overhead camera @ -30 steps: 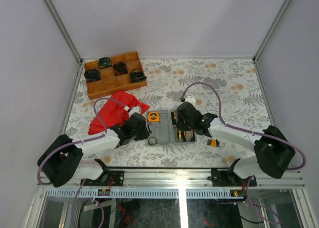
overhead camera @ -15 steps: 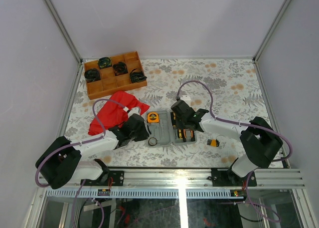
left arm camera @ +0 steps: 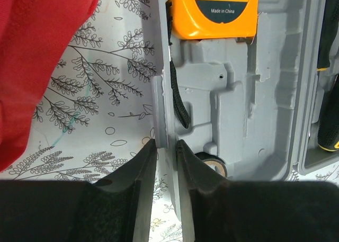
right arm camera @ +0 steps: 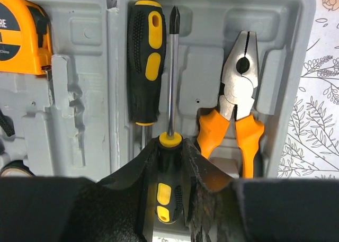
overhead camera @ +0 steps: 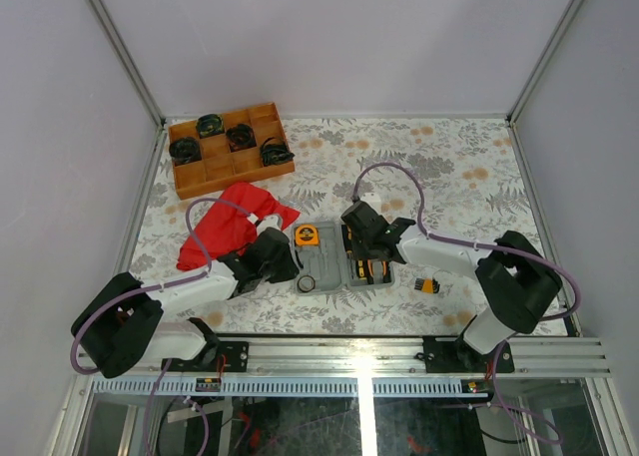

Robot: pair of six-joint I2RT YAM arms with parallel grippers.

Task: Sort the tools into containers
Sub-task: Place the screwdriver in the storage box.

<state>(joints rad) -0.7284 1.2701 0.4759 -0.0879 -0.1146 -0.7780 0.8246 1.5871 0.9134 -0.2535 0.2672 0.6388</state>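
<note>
The open grey case (overhead camera: 334, 264) lies at the near middle of the table. In its right half lie orange-handled pliers (right arm camera: 239, 93) and a black-and-yellow screwdriver (right arm camera: 143, 56). My right gripper (right arm camera: 170, 146) is shut on the handle of a second screwdriver (right arm camera: 170, 83), whose shaft points away along the recess between them. The orange tape measure (left arm camera: 212, 11) sits in the left half. My left gripper (left arm camera: 165, 144) pinches the case's left rim (left arm camera: 161, 99). A stubby black-yellow piece (overhead camera: 427, 285) lies on the table right of the case.
A crumpled red cloth (overhead camera: 235, 227) lies just left of the case beside the left arm. A brown wooden tray (overhead camera: 230, 167) with black coiled bundles stands at the far left. A small black ring (left arm camera: 212, 165) sits in the case's near left corner.
The right arm has lowered slightly over the case's right half with the screwdriver. The left jaws have closed slightly on the case's rim.
</note>
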